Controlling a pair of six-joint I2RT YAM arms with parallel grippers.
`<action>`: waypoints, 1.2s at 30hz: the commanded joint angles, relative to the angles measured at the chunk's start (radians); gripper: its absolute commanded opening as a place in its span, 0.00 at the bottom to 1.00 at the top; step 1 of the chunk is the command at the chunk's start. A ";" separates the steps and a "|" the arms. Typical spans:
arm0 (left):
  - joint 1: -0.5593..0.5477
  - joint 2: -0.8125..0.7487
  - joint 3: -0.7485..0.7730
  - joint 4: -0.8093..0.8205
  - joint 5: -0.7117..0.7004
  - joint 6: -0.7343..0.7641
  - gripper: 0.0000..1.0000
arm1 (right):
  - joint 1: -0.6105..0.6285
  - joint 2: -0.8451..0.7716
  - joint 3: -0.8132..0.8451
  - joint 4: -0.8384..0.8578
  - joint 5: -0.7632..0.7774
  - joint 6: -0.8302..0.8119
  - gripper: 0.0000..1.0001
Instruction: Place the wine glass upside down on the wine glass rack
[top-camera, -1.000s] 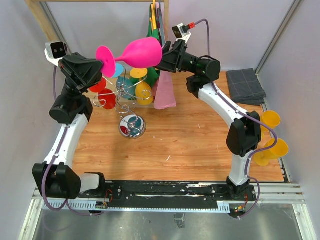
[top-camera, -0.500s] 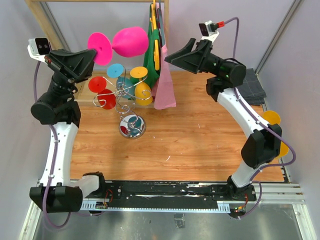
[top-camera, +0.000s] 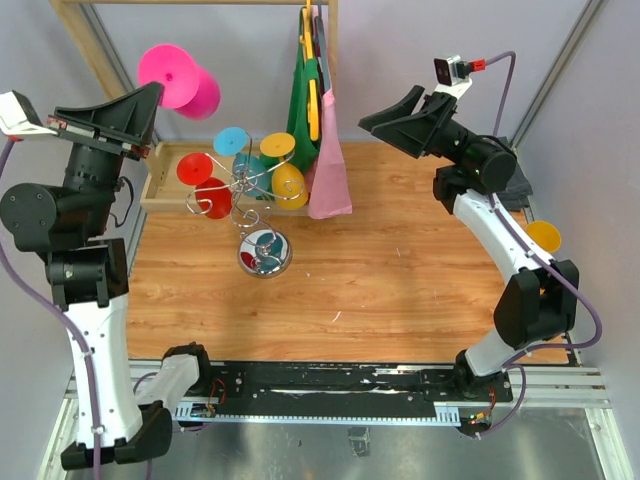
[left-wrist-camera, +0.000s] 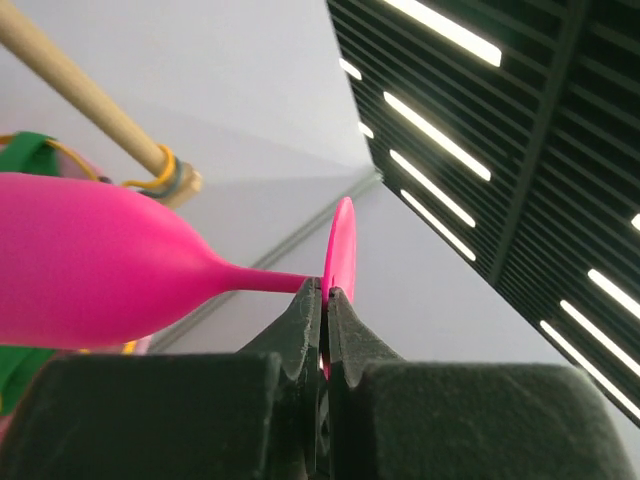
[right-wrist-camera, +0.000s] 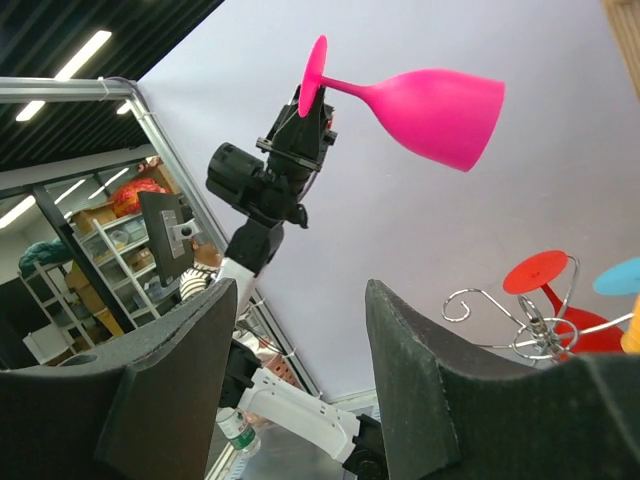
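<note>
Wood-grain tabletop (top-camera: 400, 270) and pale grey walls frame the scene. Black, wedge-shaped left fingers (left-wrist-camera: 300, 330) press together on the thin stem of one smooth pink wine glass (left-wrist-camera: 90, 260), right beside its flat round foot. The glass lies sideways high in the air, up and to the left of the rack and apart from it. Across from them the right fingers (right-wrist-camera: 180, 380) stand spread, holding nothing. One shiny chrome wire rack (top-camera: 247, 200), with a twisted stem, curled hooks and a mirror-like round base, carries three glasses: red (top-camera: 213, 197), blue (top-camera: 232, 141) and yellow (top-camera: 288, 185).
</note>
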 joint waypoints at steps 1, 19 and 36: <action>0.009 -0.056 0.087 -0.378 -0.231 0.210 0.00 | -0.046 -0.037 -0.036 0.110 0.022 0.031 0.56; 0.007 -0.234 0.261 -1.087 -0.631 0.289 0.00 | -0.074 -0.016 -0.024 0.112 0.034 0.045 0.56; 0.006 -0.402 -0.153 -1.100 -0.288 0.200 0.00 | -0.073 0.006 -0.028 0.109 0.043 0.052 0.56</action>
